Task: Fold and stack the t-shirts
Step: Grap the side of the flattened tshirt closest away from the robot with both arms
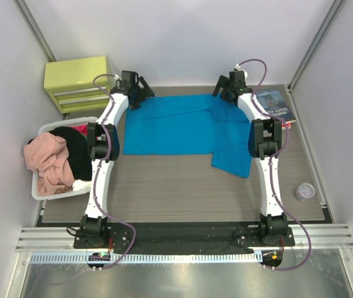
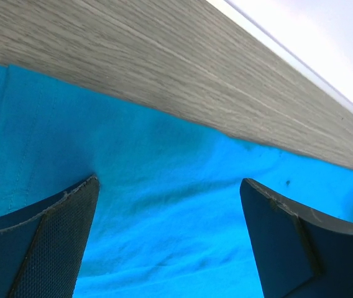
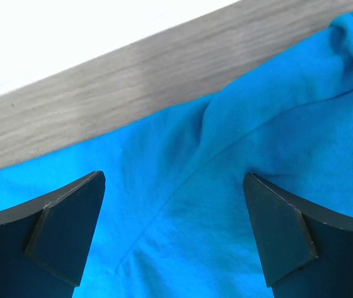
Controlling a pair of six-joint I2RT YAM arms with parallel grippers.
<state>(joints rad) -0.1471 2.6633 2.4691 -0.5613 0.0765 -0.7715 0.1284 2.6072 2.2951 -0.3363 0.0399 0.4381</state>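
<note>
A bright turquoise-blue t-shirt (image 1: 183, 130) lies spread on the wooden table, one sleeve hanging toward the front right. My left gripper (image 1: 138, 93) hovers open over the shirt's far left corner; in the left wrist view the blue cloth (image 2: 170, 205) fills the gap between the wide-apart fingers (image 2: 58, 236). Over the far right edge my right gripper (image 1: 225, 90) is open too, and a seam in the t-shirt (image 3: 183, 205) shows between its fingers (image 3: 64, 230). Neither holds cloth. Pink (image 1: 49, 161), black (image 1: 74, 146) and white shirts lie heaped in a basket at left.
A white laundry basket (image 1: 43, 194) stands at the table's left edge. A yellow-green drawer unit (image 1: 77, 82) sits at the far left corner. A dark-covered book (image 1: 275, 105) lies at the far right, and a small round container (image 1: 304, 191) near the right edge.
</note>
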